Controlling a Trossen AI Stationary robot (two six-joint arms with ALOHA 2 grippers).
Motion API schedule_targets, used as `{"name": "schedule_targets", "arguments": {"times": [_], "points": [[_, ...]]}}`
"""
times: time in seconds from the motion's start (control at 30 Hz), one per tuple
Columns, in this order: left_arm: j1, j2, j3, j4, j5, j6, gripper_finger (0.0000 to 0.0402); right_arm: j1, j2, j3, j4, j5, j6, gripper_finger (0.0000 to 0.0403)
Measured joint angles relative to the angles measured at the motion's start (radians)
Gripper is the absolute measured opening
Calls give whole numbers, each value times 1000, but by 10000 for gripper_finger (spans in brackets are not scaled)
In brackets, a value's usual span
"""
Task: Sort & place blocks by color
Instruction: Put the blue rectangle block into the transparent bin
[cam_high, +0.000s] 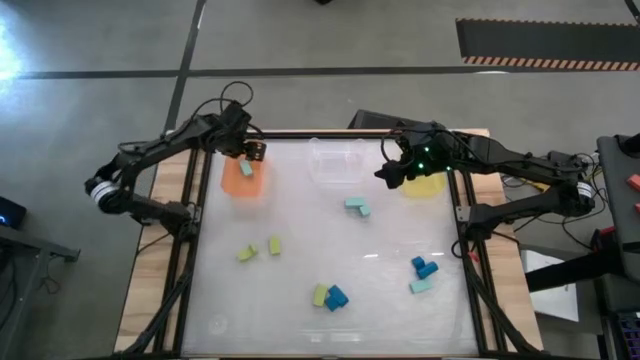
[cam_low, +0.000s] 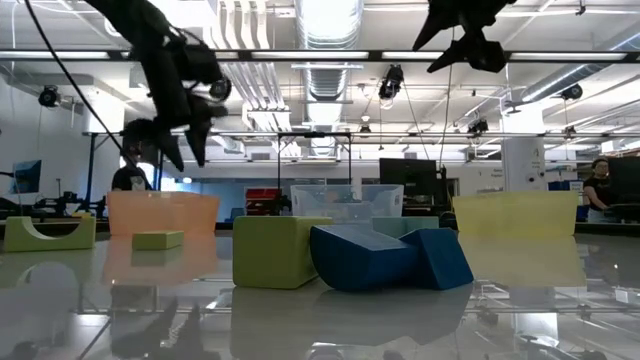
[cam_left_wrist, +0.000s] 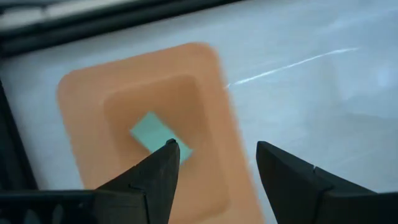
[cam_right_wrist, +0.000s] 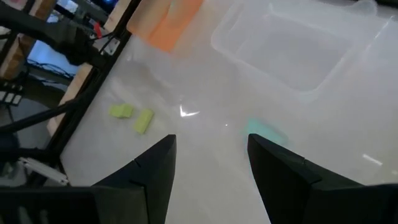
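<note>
The glossy white table (cam_high: 330, 300) mirrors the ceiling lights and sits in a wooden frame on a grey concrete floor; in the low view an open hall with strip lights, ducts and monitors lies behind it, with a person at the far right edge.

Nearest, low in the high view, a yellow-green block (cam_high: 320, 295) touches a darker blue block (cam_high: 336, 298). At lower right are two more darker blue blocks (cam_high: 424, 267) and a pale teal block (cam_high: 420, 287). At lower left lie two yellow-green blocks (cam_high: 259, 248), apart. Near centre are two pale teal blocks (cam_high: 357, 207), touching.

Along the far edge stand three trays: an orange tray (cam_high: 243, 180) at upper left holding one pale teal block (cam_left_wrist: 159, 135), a clear tray (cam_high: 336, 160) mid-top, and a yellow tray (cam_high: 425, 184) at upper right.

The left gripper (cam_left_wrist: 214, 165) hangs over the orange tray, fingers spread and empty. The right gripper (cam_right_wrist: 210, 154) hovers by the yellow tray, fingers apart, holding nothing.
</note>
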Motion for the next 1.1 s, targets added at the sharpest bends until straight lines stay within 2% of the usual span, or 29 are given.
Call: {"name": "schedule_targets", "arguments": {"times": [0.17, 0.33, 0.53, 0.7, 0.87, 1.1], "points": [[-108, -109, 0, 40, 1, -3, 197, 52, 0, -2, 0, -28, 55, 189], [-235, -186, 0, 102, 3, -72, 197, 105, 0, -2, 0, -93, 111, 189], [-388, -226, -1, 204, 3, -185, 197, 195, 0, -1, 9, -106, 174, 189], [-499, -242, -1, 299, 3, -211, 197, 293, 1, 0, 61, -103, 231, 185], [-576, -246, -1, 383, 4, -190, 197, 400, 37, 1, 143, -98, 324, 178], [-618, -252, -1, 427, 30, -158, 197, 550, 167, 13, 292, -95, 438, 167]]}}
